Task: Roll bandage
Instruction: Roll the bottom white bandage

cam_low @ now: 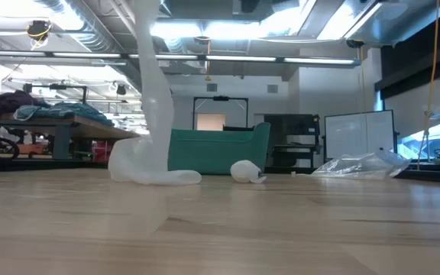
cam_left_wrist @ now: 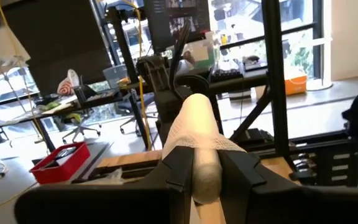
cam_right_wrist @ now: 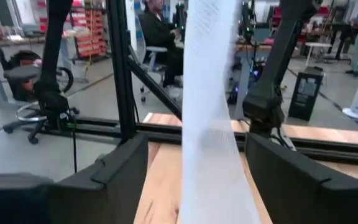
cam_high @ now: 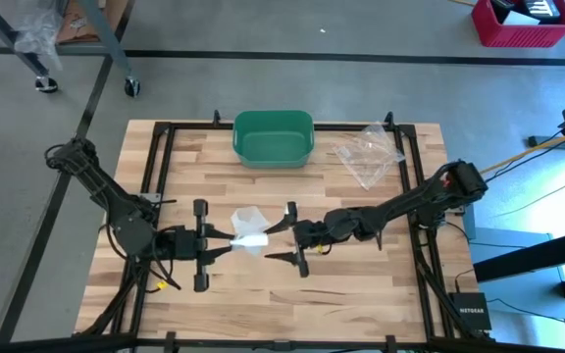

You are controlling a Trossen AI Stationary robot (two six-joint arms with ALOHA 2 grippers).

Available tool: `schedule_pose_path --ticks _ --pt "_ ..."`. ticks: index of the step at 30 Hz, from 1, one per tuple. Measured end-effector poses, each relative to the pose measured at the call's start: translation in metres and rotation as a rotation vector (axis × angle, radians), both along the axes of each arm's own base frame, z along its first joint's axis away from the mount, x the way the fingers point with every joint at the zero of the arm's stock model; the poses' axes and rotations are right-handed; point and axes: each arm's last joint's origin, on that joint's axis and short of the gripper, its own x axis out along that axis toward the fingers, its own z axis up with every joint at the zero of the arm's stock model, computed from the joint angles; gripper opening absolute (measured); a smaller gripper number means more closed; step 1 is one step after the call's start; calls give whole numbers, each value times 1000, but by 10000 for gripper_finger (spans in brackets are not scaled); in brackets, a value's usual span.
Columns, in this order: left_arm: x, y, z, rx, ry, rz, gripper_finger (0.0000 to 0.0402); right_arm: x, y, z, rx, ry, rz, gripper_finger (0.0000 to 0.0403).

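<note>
Bandage [cam_left_wrist: 197,127] roll sits gripped in the left pincer [cam_left_wrist: 205,169], while the right pincer [cam_right_wrist: 194,162] gapes around its hanging strip

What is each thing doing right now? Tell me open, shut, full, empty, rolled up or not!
Bandage: partly rolled, loose strip hanging to the table.
Left gripper: shut on the bandage roll.
Right gripper: open, strip hanging between its fingers.
Green bin: upright, looks empty.
Plastic bag: crumpled, lying flat.
</note>
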Motion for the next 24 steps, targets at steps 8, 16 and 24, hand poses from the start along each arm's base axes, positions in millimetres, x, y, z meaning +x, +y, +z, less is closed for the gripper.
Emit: schedule_pose_path --ticks 8,16,24 --pt "2 2 0 6 1 12 45 26 8 -13 8 -26 -8 269" --pt "4 1 -2 33 10 8 45 51 11 -21 -19 1 -180 241" --pt "2 -1 -2 18 7 -1 45 52 10 -22 -138 24 -246 76"
